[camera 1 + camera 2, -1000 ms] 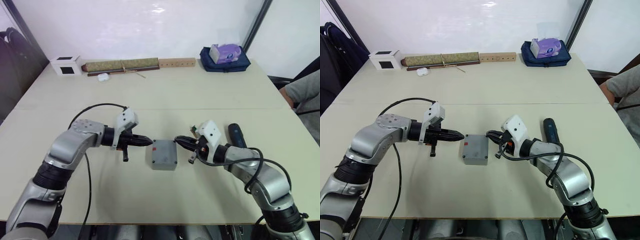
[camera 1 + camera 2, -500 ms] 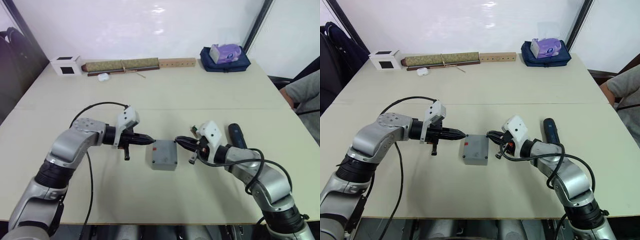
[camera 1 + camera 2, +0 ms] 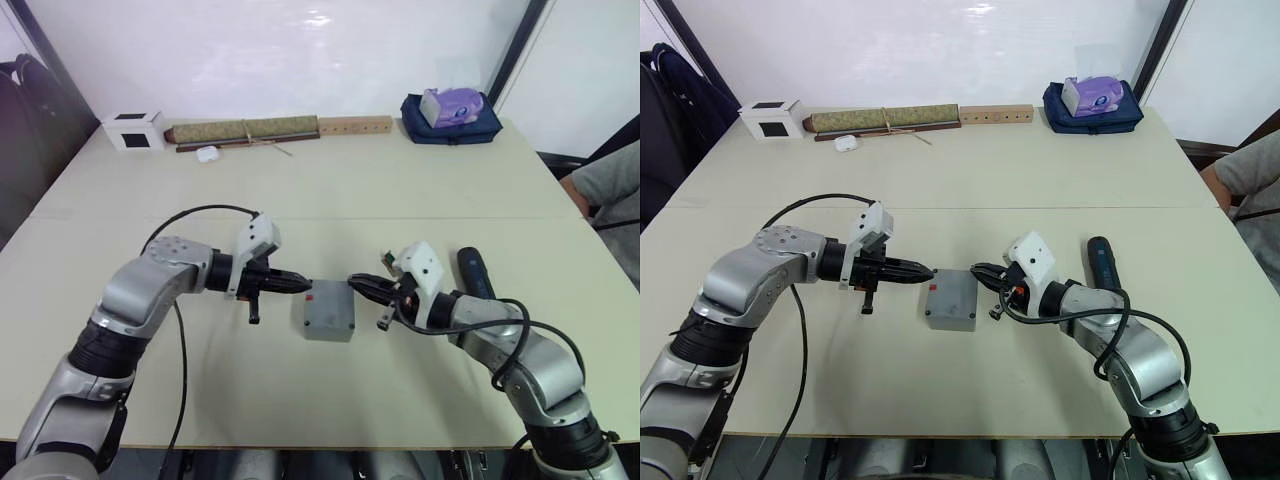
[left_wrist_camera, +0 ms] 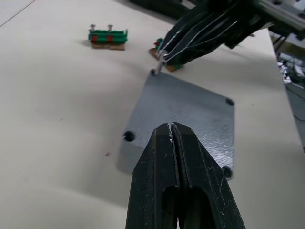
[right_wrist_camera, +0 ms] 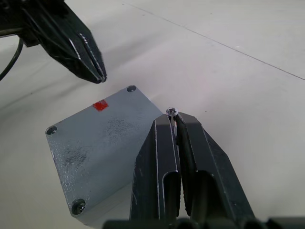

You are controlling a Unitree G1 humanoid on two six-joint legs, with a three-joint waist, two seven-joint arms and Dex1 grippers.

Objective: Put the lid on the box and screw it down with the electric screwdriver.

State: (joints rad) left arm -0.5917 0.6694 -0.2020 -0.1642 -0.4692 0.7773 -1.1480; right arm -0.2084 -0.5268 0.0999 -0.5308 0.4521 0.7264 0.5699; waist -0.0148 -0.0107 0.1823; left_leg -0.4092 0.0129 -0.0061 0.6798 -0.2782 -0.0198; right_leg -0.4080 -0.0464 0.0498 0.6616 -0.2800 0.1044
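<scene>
The grey box [image 3: 328, 312] stands at mid-table with the flat grey lid [image 4: 186, 112] lying on it and a red sticker [image 5: 100, 105] on its top. My right gripper [image 5: 172, 119] is shut on a small screw [image 5: 172, 112], held over the lid's corner hole [image 4: 153, 72] on the right side. My left gripper [image 4: 171, 126] is shut with nothing in it, its tip at the box's left edge. One corner hole holds a screw [image 5: 78, 206]. The dark electric screwdriver [image 3: 470, 270] lies on the table just right of my right arm.
Small green terminal blocks [image 4: 108, 37] lie beyond the box. Along the far edge are a white cube [image 3: 132, 130], a rolled mat [image 3: 245, 130], a wooden strip [image 3: 355, 125] and a blue bag [image 3: 450, 112]. A person [image 3: 605, 190] sits at the right.
My left gripper has edged slightly toward the box. The right gripper with the screw has barely moved.
</scene>
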